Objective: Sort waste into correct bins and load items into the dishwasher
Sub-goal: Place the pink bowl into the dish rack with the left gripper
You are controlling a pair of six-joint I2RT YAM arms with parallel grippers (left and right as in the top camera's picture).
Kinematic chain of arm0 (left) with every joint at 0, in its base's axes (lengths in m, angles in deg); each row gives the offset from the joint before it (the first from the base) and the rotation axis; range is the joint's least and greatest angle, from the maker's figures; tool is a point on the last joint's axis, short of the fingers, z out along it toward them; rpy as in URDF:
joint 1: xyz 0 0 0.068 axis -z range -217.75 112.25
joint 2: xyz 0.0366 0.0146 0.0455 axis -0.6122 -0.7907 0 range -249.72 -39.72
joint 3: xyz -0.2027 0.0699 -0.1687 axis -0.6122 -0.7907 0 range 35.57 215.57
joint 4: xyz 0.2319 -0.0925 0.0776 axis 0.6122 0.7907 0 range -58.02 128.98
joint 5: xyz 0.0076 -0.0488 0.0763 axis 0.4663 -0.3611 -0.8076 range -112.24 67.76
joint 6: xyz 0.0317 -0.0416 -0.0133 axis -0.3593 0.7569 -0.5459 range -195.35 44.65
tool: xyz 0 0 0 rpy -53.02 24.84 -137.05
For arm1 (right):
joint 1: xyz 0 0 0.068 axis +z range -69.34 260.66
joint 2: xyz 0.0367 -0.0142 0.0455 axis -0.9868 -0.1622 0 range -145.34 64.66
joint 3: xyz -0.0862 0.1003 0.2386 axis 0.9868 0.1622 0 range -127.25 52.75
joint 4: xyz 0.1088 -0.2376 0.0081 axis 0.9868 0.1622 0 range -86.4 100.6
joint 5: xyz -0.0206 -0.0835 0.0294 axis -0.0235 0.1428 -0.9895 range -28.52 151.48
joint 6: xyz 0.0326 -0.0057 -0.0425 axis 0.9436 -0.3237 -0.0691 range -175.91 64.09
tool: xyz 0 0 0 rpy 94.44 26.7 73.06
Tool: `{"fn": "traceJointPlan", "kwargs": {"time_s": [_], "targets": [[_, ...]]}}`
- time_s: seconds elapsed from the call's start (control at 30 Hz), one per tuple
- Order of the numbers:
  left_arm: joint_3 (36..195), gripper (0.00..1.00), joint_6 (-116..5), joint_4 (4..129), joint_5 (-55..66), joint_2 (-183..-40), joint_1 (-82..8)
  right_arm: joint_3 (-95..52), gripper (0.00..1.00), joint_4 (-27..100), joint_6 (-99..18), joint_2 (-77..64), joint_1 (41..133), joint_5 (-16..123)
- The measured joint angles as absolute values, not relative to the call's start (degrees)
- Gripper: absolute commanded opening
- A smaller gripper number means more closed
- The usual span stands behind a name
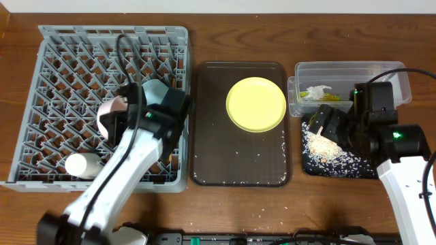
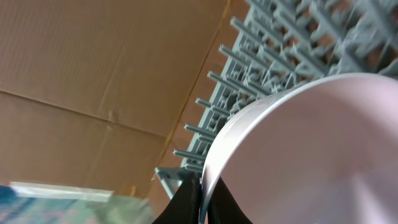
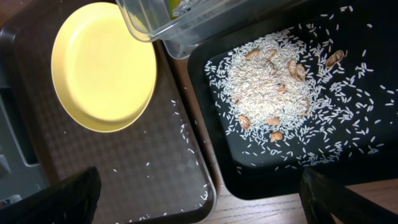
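Note:
My left gripper [image 2: 202, 202] is shut on the rim of the small white bowl [image 2: 311, 149] and holds it tilted over the grey dish rack [image 2: 280, 56]; in the overhead view the bowl [image 1: 111, 112] is above the rack's middle [image 1: 68, 61]. A white cup [image 1: 80, 165] lies in the rack's front left. The yellow plate [image 1: 255, 103] sits on the brown serving tray [image 1: 204, 156]. My right gripper [image 3: 199, 186] is open and empty above the black tray's [image 3: 261, 186] left edge. Rice scraps [image 3: 270, 87] are piled in the black tray. The wrapper [image 1: 319, 93] lies in the clear tub [image 1: 388, 75].
Loose rice grains are scattered on the brown serving tray [image 3: 143, 180] and on the table in front of it. The clear tub [image 3: 186, 25] stands directly behind the black tray [image 1: 354, 170]. The yellow plate [image 3: 102, 65] is left of the tub.

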State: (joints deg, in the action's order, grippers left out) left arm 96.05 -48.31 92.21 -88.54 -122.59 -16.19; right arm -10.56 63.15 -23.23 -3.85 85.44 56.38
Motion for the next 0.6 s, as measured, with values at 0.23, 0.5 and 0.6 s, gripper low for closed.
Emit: {"fn": "traceJointPlan", "kwargs": {"time_s": [0.23,0.5,0.6], "targets": [[95.9,0.07,-47.7,93.0,-91.2,-130.1,-17.0,-10.6,0.99,63.1,-23.2,-3.8,85.4,56.4],[95.9,0.08,-46.4,95.0,-91.2,-130.4,-14.2,-10.6,0.99,63.2,-23.2,-3.8,85.4,56.4],[95.9,0.08,-45.2,97.0,-90.4,-130.5,-12.7,-10.6,0.99,63.1,-23.2,-3.8,85.4,56.4]]}}
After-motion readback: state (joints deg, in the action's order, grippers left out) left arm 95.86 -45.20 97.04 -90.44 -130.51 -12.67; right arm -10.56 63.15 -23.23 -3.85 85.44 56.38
